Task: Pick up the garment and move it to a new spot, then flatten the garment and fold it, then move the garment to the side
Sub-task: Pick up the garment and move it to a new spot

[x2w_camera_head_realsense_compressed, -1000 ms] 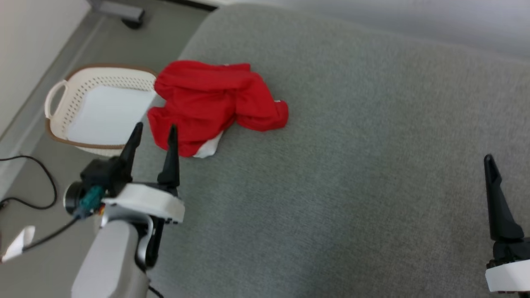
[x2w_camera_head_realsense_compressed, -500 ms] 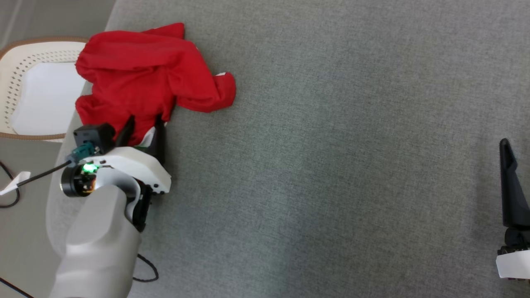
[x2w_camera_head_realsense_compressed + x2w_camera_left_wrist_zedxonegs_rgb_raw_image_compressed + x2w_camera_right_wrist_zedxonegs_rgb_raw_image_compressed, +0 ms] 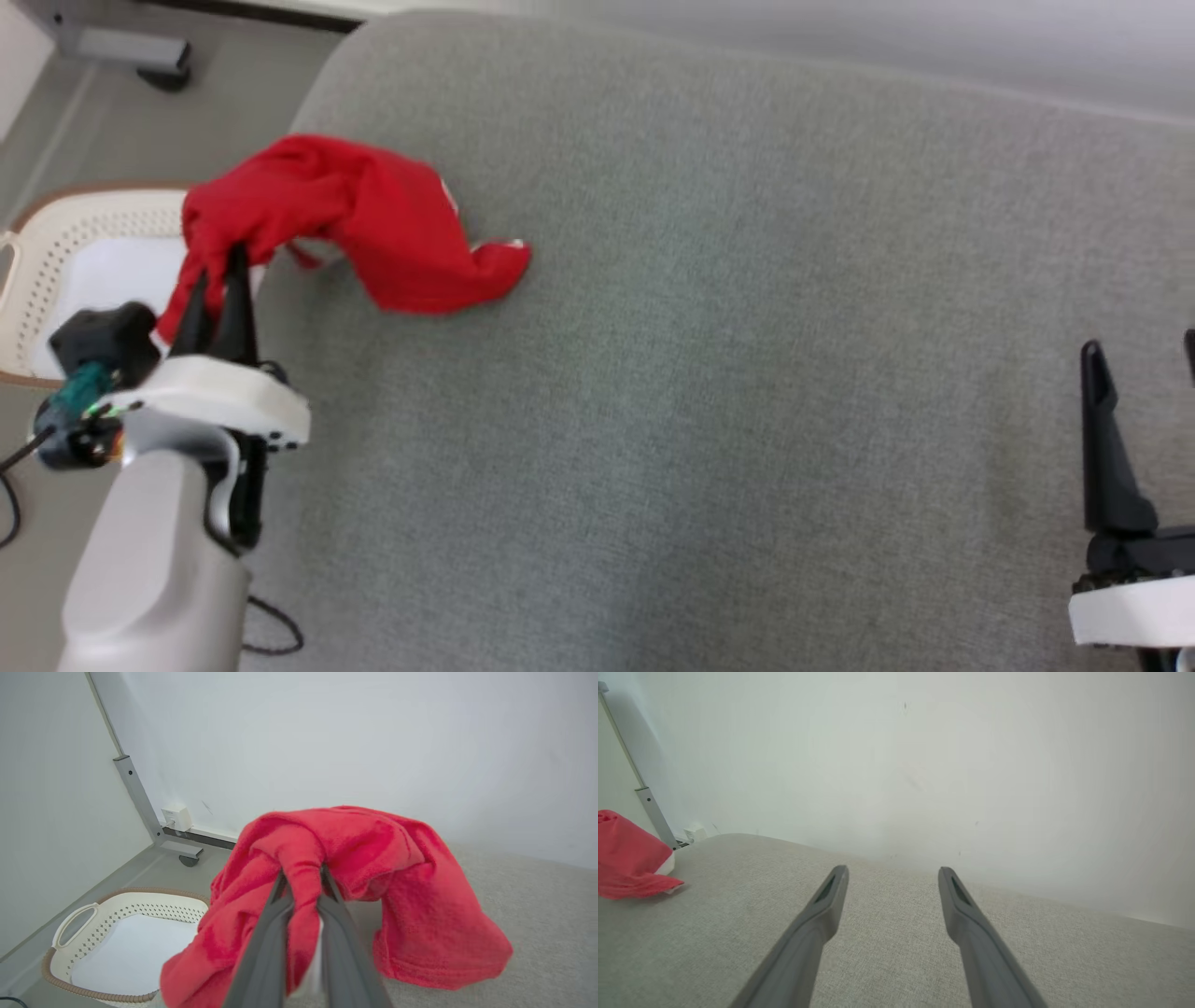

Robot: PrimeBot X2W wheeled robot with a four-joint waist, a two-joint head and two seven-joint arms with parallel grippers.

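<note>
The red garment (image 3: pixel 373 224) is partly off the grey cushion (image 3: pixel 747 392). One bunched fold is pinched between the fingers of the left gripper (image 3: pixel 219 269), and the rest drapes down from there. The far end touches the cushion near its left edge, close to the cream laundry basket (image 3: pixel 84 222) on the floor beside it.

A second ago the garment lay crumpled flat on the cushion, and the left gripper stood short of its near edge with the fingers spread wide. Half a second ago the fingers straddled that edge. Now they are drawn almost together, with a ridge of red cloth squeezed between them, as the left wrist view shows plainly. The head camera has also swung between these pictures, so the shift of the whole scene is not movement of the things in it.

The right gripper (image 3: pixel 893 871) has its fingers wide apart with nothing between them. It hangs over bare cushion well away from the garment.

The grasp looks made and the lift begun, so the task appears to be early in its first step. Carrying the garment to a new spot, flattening, folding and moving it aside all remain. The grip takes only a narrow bunch of cloth, so the trailing end may drag across the cushion or slip free if the carry is quick.
</note>
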